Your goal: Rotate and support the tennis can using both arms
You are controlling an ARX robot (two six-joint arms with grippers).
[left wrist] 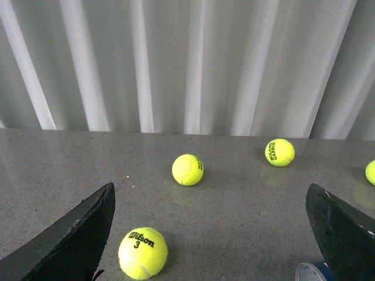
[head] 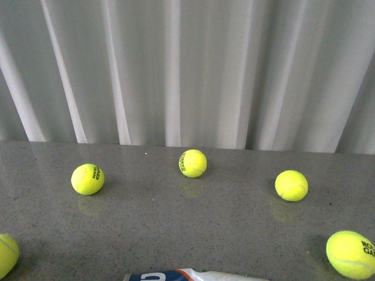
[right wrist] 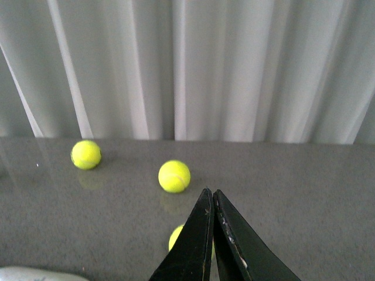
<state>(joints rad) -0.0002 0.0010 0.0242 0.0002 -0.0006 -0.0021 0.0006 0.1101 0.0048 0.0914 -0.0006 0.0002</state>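
Observation:
The tennis can lies on its side at the near edge of the grey table; only a strip of its navy and white label shows in the front view. In the left wrist view its metal rim peeks out beside one finger. My left gripper is open, its jaws wide apart with a Wilson ball and the can's rim in view between them. My right gripper is shut, the jaws pressed together with nothing between them. A pale end of the can shows at the corner of the right wrist view. Neither arm appears in the front view.
Several yellow tennis balls lie on the table: one at the left, one in the middle, one at the right, one near the right front. A Wilson ball sits by the left gripper's finger. A white curtain hangs behind the table.

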